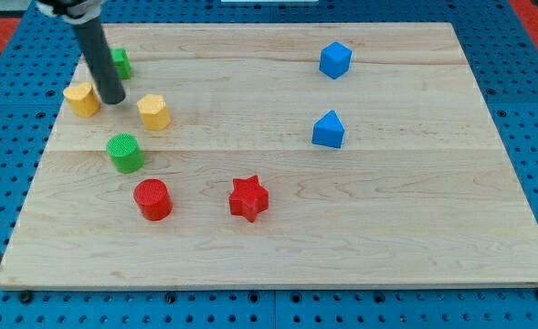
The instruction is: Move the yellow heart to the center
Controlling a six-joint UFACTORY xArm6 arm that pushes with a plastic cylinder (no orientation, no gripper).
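Observation:
The yellow heart (81,99) lies near the board's left edge, in the upper left of the view. My tip (113,101) rests on the board just to the right of the heart, close to it, between it and a yellow pentagon-like block (154,111). I cannot tell whether the tip touches the heart. The rod rises up and to the left from the tip and partly hides a green block (121,62) behind it.
A green cylinder (124,152) and a red cylinder (152,199) lie below the tip. A red star (248,197) sits left of the board's centre, low down. A blue cube (335,59) and another blue block (328,130) lie right of centre. The wooden board (415,228) sits on a blue pegboard.

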